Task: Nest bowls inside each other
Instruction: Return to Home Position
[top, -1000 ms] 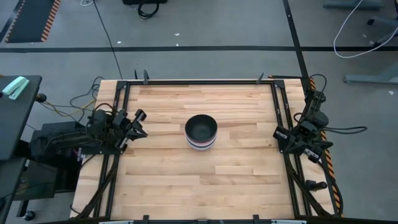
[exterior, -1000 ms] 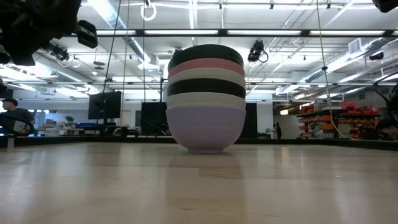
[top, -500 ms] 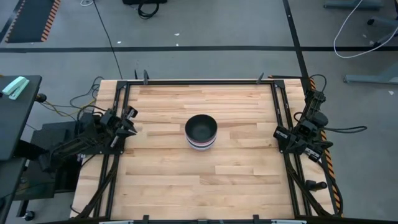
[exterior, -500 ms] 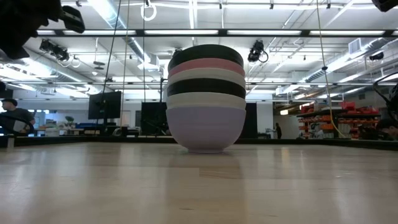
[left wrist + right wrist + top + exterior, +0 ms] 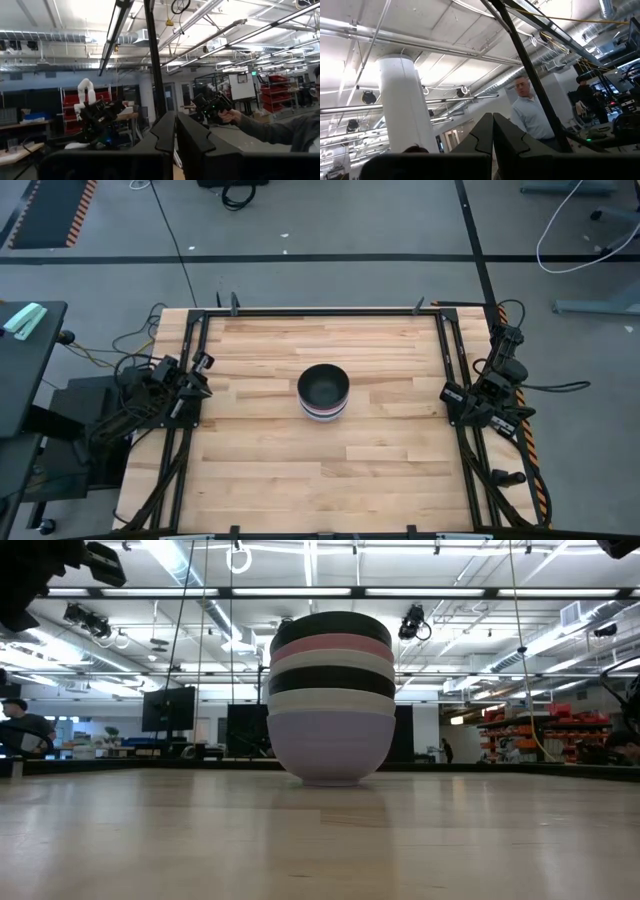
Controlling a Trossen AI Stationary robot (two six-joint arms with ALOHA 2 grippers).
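Six bowls stand nested in one stack [image 5: 323, 391] at the middle of the table. In the low view the stack [image 5: 331, 700] shows, from the bottom, lavender-blue, white, black, white, pink and a black bowl on top; the lavender-blue bowl's base rests on the wood. My left gripper [image 5: 199, 373] is shut, drawn back over the table's left edge and raised. My right gripper [image 5: 459, 402] is shut at the table's right edge. Both wrist views look up into the room, fingers closed together [image 5: 175, 131] [image 5: 493, 131].
A black frame rail [image 5: 320, 311] runs around the wooden table. Cables lie by both arm bases. People show in the room beyond: one holding a device in the left wrist view [image 5: 280, 127], one in the right wrist view [image 5: 530, 116].
My left gripper has pulled back from the stack toward the table's left edge, about level with the frame rail now, and has risen. The stack of bowls and my right arm have kept still.
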